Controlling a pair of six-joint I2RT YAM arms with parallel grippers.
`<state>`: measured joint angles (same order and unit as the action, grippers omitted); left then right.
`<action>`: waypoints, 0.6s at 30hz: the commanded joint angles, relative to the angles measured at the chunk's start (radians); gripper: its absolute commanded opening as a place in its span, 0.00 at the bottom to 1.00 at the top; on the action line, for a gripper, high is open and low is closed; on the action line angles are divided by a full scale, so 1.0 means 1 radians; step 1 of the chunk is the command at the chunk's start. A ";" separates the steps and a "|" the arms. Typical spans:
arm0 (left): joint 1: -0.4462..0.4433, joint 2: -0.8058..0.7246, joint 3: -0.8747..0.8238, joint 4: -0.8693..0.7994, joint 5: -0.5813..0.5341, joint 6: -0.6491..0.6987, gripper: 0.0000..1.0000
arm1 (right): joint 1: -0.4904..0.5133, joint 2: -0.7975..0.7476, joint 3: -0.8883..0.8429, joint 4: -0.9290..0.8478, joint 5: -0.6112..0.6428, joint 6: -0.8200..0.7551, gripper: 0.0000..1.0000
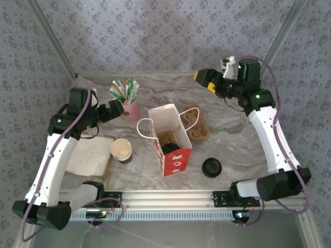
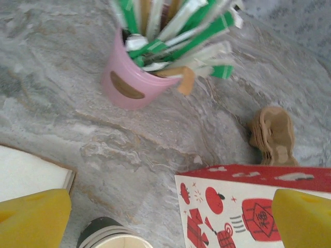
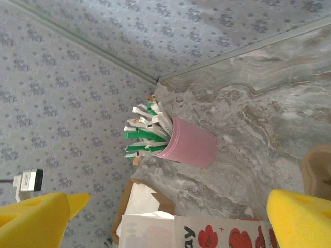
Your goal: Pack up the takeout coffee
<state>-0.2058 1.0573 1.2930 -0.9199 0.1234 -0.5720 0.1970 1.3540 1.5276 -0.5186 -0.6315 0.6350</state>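
A red-and-white paper bag [image 1: 169, 135] stands open in the middle of the table, with a brown insert and a dark round thing inside. A lidless paper coffee cup [image 1: 121, 150] stands to its left, and a black lid [image 1: 211, 167] lies to its right. My left gripper [image 1: 118, 110] hovers open beside the pink cup [image 1: 130, 109]. In its wrist view the yellow fingers [image 2: 33, 217] are spread wide over the coffee cup's rim [image 2: 111, 237] and the bag's corner [image 2: 243, 206]. My right gripper [image 1: 203, 78] is raised at the back right, open and holding nothing [image 3: 170, 222].
The pink cup [image 2: 129, 82] holds several green and white packets. A stack of napkins on a brown tray [image 1: 90, 152] lies at the left. A cardboard cup carrier [image 1: 195, 123] sits right of the bag. Patterned walls close off the back and sides.
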 commanded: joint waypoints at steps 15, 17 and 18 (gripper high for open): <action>0.121 -0.302 -0.198 -0.162 -0.119 -0.259 0.92 | 0.338 0.191 0.329 -0.244 0.242 -0.181 1.00; 0.124 -0.334 -0.218 -0.205 -0.176 -0.277 0.90 | 0.368 0.211 0.359 -0.296 0.286 -0.199 1.00; 0.128 -0.346 -0.227 -0.222 -0.202 -0.282 0.88 | 0.380 0.220 0.376 -0.322 0.312 -0.210 1.00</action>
<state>-0.0902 0.7395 1.0801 -1.0660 0.0216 -0.8013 0.5518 1.5532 1.8511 -0.7380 -0.4133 0.4820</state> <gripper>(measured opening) 0.888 0.996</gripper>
